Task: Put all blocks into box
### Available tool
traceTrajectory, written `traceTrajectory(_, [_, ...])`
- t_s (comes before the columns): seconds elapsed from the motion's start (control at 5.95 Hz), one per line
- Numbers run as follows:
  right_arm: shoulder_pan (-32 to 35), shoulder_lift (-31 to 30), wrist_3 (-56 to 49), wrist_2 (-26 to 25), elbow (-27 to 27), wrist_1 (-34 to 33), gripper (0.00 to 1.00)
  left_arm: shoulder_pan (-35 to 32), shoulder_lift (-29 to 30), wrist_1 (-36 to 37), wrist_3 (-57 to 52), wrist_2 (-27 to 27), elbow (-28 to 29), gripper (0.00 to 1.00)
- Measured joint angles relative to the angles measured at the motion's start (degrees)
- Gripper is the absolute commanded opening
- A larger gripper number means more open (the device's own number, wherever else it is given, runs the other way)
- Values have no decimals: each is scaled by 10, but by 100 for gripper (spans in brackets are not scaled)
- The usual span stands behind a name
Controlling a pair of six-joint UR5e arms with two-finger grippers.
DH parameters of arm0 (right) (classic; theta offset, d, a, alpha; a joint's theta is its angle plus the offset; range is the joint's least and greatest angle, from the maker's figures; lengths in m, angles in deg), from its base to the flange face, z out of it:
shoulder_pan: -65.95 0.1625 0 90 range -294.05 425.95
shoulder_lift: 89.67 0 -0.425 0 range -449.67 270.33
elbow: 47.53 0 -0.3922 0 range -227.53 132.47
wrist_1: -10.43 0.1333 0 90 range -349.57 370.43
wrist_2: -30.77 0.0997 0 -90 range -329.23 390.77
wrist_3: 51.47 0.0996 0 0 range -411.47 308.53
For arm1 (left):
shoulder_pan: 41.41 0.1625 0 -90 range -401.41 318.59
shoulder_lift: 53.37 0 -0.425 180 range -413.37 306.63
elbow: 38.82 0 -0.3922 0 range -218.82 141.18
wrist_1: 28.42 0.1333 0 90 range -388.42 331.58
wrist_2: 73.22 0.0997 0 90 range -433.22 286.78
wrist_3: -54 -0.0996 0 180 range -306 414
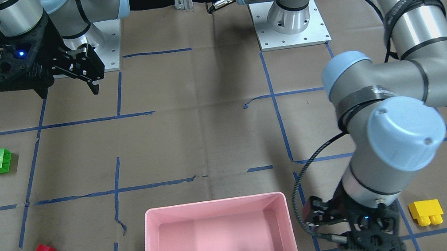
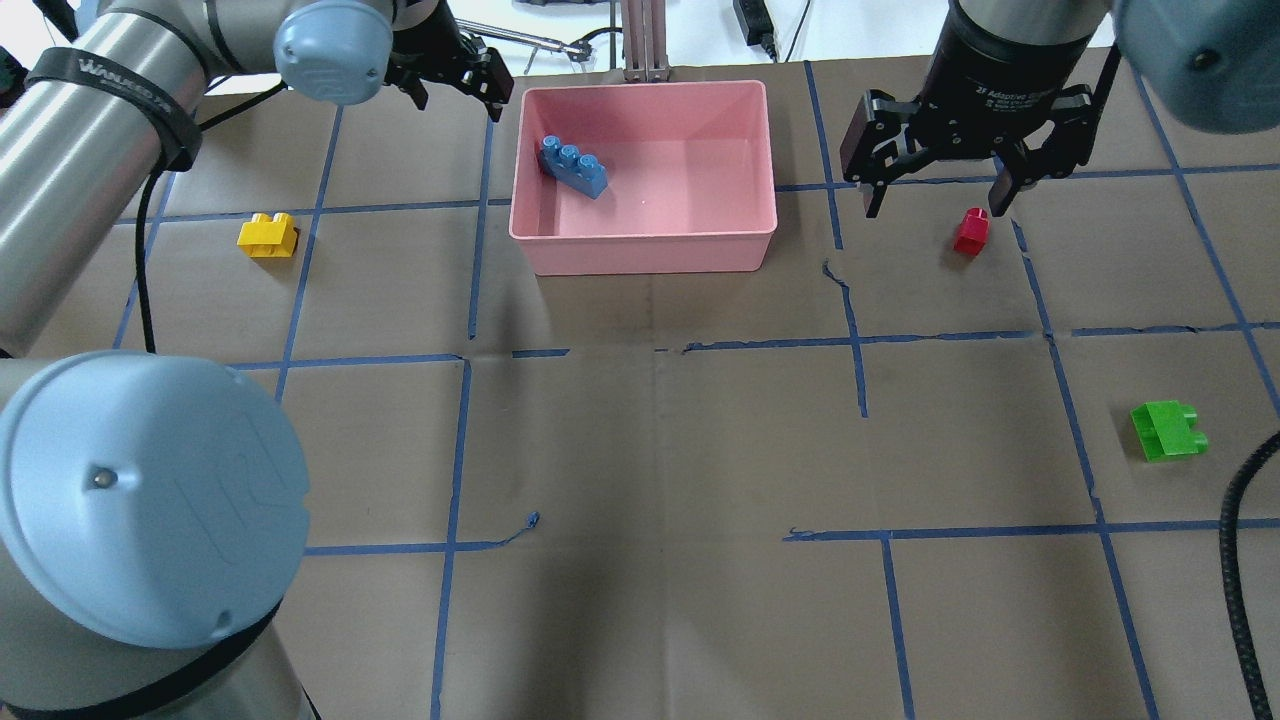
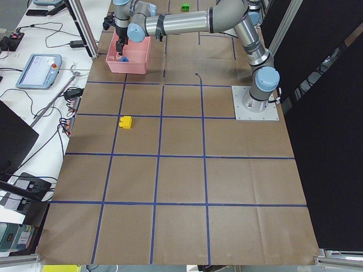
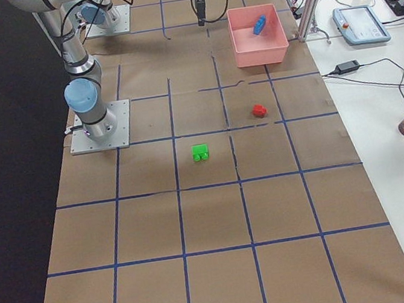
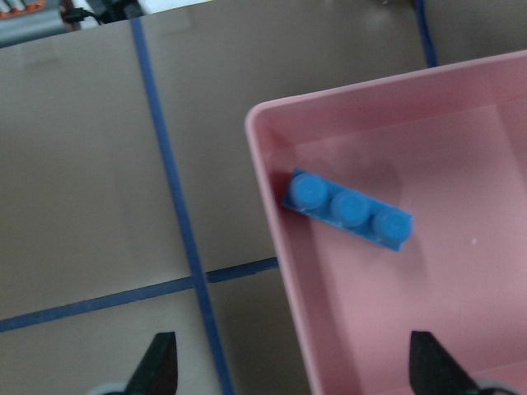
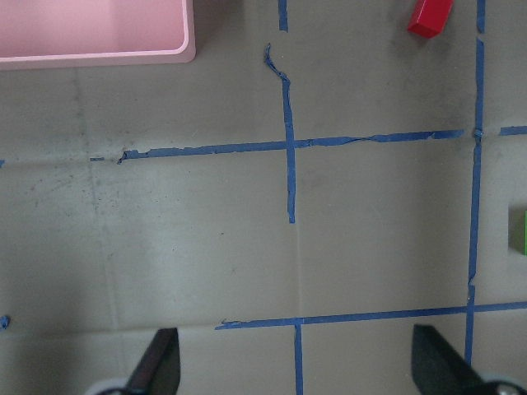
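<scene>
Three studs top the long light-blue brick (image 2: 573,166), which lies slanted inside the pink box (image 2: 640,250), one end at its left wall, near the table's (image 2: 1000,620) far edge. The left gripper (image 5: 295,362) hangs open and empty over that wall, close to the brick; the right gripper (image 2: 935,205), also open, hangs well apart from the red brick (image 2: 971,231). Brown paper (image 2: 650,450) with blue tape lines (image 2: 455,440) covers the table.

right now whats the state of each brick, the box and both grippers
light-blue brick: in the box
yellow brick: on table, outside box
red brick: on table, outside box
green brick: on table, outside box
box: holds one brick
left gripper: open, empty
right gripper: open, empty
</scene>
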Motion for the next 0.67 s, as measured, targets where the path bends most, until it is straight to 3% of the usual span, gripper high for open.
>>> traceTrajectory(0.34, [0,0,0,0,0,0,100,89,-32,2,-250,11,-66,99])
traceTrajectory(0.67, [0,0,0,0,0,0,100,170,-28,42,-533,14,-114,99])
